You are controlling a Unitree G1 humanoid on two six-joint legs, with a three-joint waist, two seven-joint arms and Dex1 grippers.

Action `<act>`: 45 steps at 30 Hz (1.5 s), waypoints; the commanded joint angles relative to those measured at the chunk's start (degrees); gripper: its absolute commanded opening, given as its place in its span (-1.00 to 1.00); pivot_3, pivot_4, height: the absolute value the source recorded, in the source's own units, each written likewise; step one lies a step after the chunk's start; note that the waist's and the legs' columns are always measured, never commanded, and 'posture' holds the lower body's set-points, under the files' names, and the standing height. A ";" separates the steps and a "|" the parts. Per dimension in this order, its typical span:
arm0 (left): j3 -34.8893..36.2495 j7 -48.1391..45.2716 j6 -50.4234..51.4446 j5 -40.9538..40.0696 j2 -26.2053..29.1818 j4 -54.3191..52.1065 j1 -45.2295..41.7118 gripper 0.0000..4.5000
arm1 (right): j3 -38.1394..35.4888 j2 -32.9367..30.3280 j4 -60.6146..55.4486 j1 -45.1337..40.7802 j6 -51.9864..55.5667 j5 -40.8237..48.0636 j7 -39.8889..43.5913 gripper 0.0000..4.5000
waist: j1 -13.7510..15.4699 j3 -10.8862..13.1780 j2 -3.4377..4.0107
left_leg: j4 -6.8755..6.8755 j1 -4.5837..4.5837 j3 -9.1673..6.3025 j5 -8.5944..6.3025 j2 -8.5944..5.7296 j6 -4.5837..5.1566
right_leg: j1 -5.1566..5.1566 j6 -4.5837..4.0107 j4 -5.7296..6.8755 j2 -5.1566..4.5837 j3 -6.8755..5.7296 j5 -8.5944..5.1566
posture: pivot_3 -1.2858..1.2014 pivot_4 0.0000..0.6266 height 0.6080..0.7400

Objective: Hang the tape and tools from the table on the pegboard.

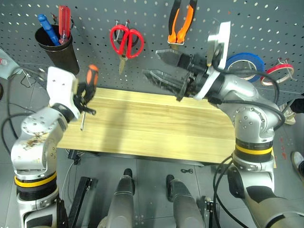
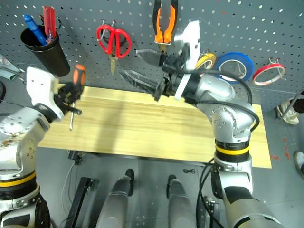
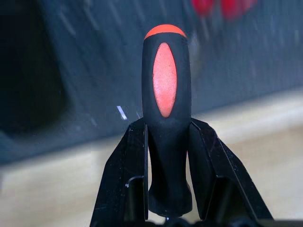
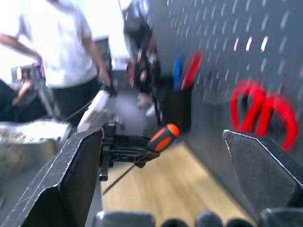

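Observation:
My left gripper (image 1: 85,93) is shut on the black-and-orange handle of the screwdriver (image 1: 90,79), held above the left end of the table (image 1: 156,124) with its shaft pointing down. The left wrist view shows the handle (image 3: 165,94) clamped between both fingers (image 3: 129,161). My right gripper (image 1: 155,64) hangs open and holds nothing, in front of the middle of the pegboard (image 1: 266,26), pointing left. On the pegboard hang the red-handled scissors (image 1: 127,41), the orange pliers (image 1: 181,23) and the blue tape (image 1: 245,63).
A black cup (image 1: 58,50) with a blue and a red screwdriver hangs at the pegboard's left. A yellow tape ring (image 2: 205,61) and a red one (image 1: 278,73) hang beside the blue tape. A person in a white shirt (image 4: 66,47) stands beyond the table's left end.

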 commanded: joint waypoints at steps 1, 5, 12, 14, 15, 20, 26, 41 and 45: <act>2.89 1.81 -3.88 -1.55 1.32 0.18 -8.11 -0.70 | -2.21 1.46 0.06 -2.79 -2.25 2.01 -1.69 1.00 | 0.41 -0.47 -0.26 | -0.03 -0.03 -0.03 0.02 0.00 -0.03 | 0.00 -0.01 -0.01 -0.01 -0.06 0.01 | 0.26 -0.25 1.00; 1.15 2.65 -9.84 -0.44 2.08 9.46 -19.96 -0.70 | -1.84 2.28 1.77 -4.62 -4.76 1.25 -1.46 1.00 | 1.69 -1.78 -0.44 | -0.33 -0.10 -0.15 0.12 0.00 -0.20 | -0.01 -0.09 -0.17 -0.06 -0.38 0.06 | 0.26 -0.32 1.00; -3.11 5.68 -29.64 6.37 1.91 30.53 -34.06 -0.70 | -1.33 3.27 3.76 -7.31 -8.76 -0.20 -2.52 1.00 | 2.99 -3.28 -0.47 | -0.64 -0.03 -0.19 0.20 0.01 -0.31 | 0.14 -0.15 -0.62 -0.06 -0.56 0.21 | 0.22 -0.35 1.00; -3.53 5.68 -35.03 6.87 1.34 36.53 -36.84 -0.70 | -1.18 3.40 3.56 -7.57 -9.02 -0.54 -3.21 1.00 | 3.05 -3.35 -0.48 | -0.66 -0.02 -0.19 0.28 0.03 -0.42 | 0.13 -0.20 -0.60 -0.05 -0.61 0.24 | 0.22 -0.35 1.00; -3.71 5.69 -37.39 7.04 0.90 39.15 -37.82 -0.70 | -1.18 3.24 3.55 -7.53 -9.10 -0.69 -3.40 1.00 | 3.06 -3.39 -0.50 | -0.66 -0.03 -0.19 0.28 0.03 -0.42 | 0.14 -0.19 -0.60 -0.05 -0.60 0.24 | 0.19 -0.34 1.00; -3.86 6.28 -45.80 7.80 -0.87 48.27 -38.94 -0.70 | -0.80 2.21 2.57 -6.89 -8.78 -1.45 -4.28 1.00 | 2.98 -3.48 -0.47 | -0.66 -0.03 -0.19 0.29 0.04 -0.42 | 0.16 -0.19 -0.58 -0.05 -0.61 0.25 | 0.17 -0.31 1.00; -4.28 5.58 -54.04 7.76 -3.47 56.89 -38.54 -0.70 | -0.39 0.93 1.45 -5.62 -7.70 -1.66 -5.65 1.00 | 2.81 -3.48 -0.47 | -0.63 -0.04 -0.19 0.30 0.04 -0.40 | 0.16 -0.20 -0.52 -0.05 -0.61 0.25 | 0.15 -0.25 1.00; -3.69 5.84 -51.46 5.86 -2.29 54.18 -36.02 0.99 | 0.66 -1.76 0.25 -2.38 -6.59 -2.54 -5.45 1.00 | 1.75 -3.47 -0.47 | -0.55 0.03 -0.21 0.38 0.05 -0.29 | 0.19 -0.20 0.08 -0.05 -0.61 0.25 | 0.15 -0.16 1.00; -2.92 0.81 -40.21 1.04 1.90 45.56 -33.77 0.99 | 0.62 -5.75 -3.36 2.40 -5.01 -2.38 -3.75 1.00 | 1.02 -3.47 -0.47 | -0.52 0.06 -0.24 0.40 0.05 -0.27 | 0.20 -0.20 0.15 -0.05 -0.60 0.25 | 0.16 -0.16 1.00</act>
